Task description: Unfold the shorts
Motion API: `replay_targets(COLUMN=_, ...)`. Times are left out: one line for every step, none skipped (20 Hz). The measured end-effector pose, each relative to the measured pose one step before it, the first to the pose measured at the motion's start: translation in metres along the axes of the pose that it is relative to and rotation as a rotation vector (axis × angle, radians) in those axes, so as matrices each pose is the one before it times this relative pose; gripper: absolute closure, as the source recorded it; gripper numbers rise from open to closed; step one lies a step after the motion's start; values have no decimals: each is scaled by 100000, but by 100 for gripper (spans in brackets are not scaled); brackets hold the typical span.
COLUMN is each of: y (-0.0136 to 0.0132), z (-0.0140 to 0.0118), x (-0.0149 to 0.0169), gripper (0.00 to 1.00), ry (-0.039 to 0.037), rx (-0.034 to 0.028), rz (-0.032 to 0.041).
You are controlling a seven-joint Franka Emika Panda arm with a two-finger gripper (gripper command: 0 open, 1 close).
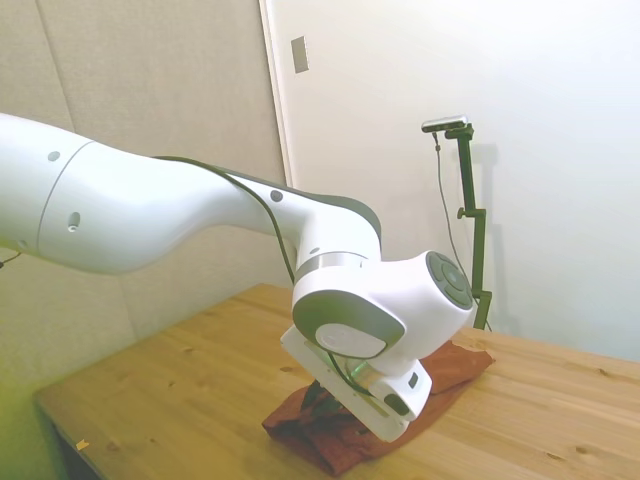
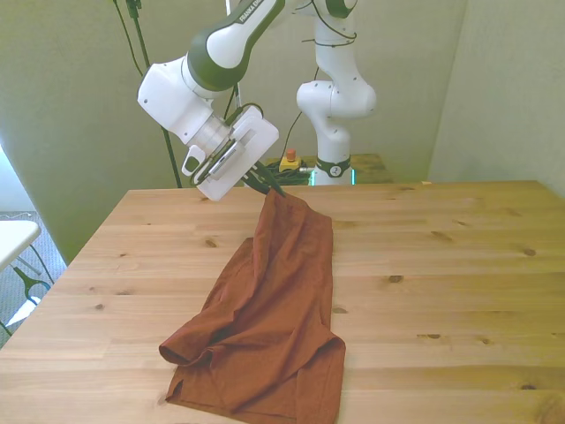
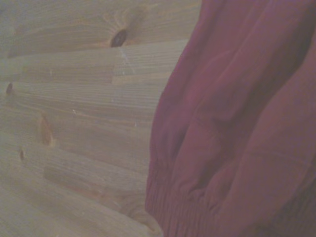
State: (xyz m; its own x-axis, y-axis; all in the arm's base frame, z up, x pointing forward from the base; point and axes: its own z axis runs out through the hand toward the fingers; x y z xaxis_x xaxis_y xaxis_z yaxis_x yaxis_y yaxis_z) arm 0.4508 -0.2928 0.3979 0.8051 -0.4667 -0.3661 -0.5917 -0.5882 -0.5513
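Front view: wrinkled rust-orange soft cloth shorts (image 2: 278,309) lie along the wooden plank table (image 2: 459,265), running from the far middle toward the near edge, a little toward the front view's left. The far end of the cloth is pulled up into a narrow peak; the near end spreads wide and flat, with a folded flap on the front view's left side. The white arm's two-finger gripper (image 2: 269,187) sits tilted at that peak, its dark fingers (image 2: 261,182) drawn close together on the top edge of the cloth, which hangs down from them to the table. The grip is narrow, pinching fabric.

Side view: the arm's bulky wrist housing covers most of the contact. Only the cloth's ends show, the shorts (image 1: 330,435) bunched near the table's near edge and stretching away behind the hand. The gripper's fingers are mostly hidden here; the fingertips cannot be made out, and the lifted peak seen from the front is not visible.

Wrist view: close and soft-focus. The shorts (image 3: 237,128) fill one side of the picture, showing long folds and a gathered, ribbed band along one edge, detail that neither wider view gives. Bare table boards (image 3: 74,98) with dark knots fill the other side, the cloth's edge lying on the wood.
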Motion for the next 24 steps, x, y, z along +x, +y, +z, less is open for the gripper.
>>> replay_targets(y=-1000, z=145, x=-171, gripper=100, ry=-59, rx=-612, rz=-1550)
replay_targets(y=-1182, z=180, x=-184, gripper=100, ry=128, rx=-836, rz=-1640)
replay_targets(y=-1216, z=232, x=-145, gripper=100, ry=340, rx=-1103, rz=-1480)
replay_targets(y=-1131, z=291, x=-189, gripper=100, ry=-157, rx=-1464, rz=-1465)
replay_targets(y=-1052, z=339, x=-113, gripper=100, ry=233, rx=-1686, rz=-1469)
replay_targets(y=-1010, z=376, x=-117, gripper=100, ry=-6, rx=-1076, rz=-1314)
replay_targets(y=-934, z=348, x=-144, gripper=100, ry=-30, rx=-1011, rz=-1552)
replay_targets(y=-942, z=298, x=-145, gripper=100, ry=10, rx=-730, rz=-1432)
replay_targets(y=-828, z=200, x=-141, gripper=100, ry=-15, rx=-530, rz=-1173)
replay_targets(y=-813, z=189, x=-141, gripper=100, ry=-104, rx=-537, rz=-1283)
replay_targets(y=-739, z=205, x=-125, gripper=0, ry=-212, rx=-566, rz=-1347)
replay_targets(y=-745, z=325, x=-79, gripper=0, ry=-493, rx=-851, rz=-1529)
replay_targets(y=-773, z=473, x=-39, gripper=0, ry=-864, rx=-1027, rz=-1576)
replay_targets(y=-800, z=553, x=-1, gripper=0, ry=-947, rx=-1237, rz=-1681)
replay_targets(y=-821, z=573, x=14, gripper=0, ry=-965, rx=-855, rz=-1569)
replay_targets(y=-762, z=581, x=33, gripper=0, ry=-1018, rx=-857, rz=-1473)
replay_targets(y=-665, z=552, x=58, gripper=0, ry=-879, rx=-864, rz=-1293)
replay_targets(y=-523, z=513, x=82, gripper=0, ry=-780, rx=-825, rz=-1036)
replay_targets(y=-430, z=457, x=75, gripper=0, ry=-615, rx=-424, rz=-774)
replay_targets(y=-392, z=399, x=87, gripper=0, ry=-437, rx=-335, rz=-692)
replay_targets(y=-475, z=413, x=106, gripper=0, ry=-386, rx=-319, rz=-824)
replay_targets(y=-638, z=474, x=127, gripper=0, ry=-303, rx=-455, rz=-814)
replay_targets(y=-728, z=509, x=121, gripper=0, ry=-503, rx=-305, rz=-402)
replay_targets(y=-805, z=472, x=114, gripper=0, ry=-330, rx=-151, rz=-52)
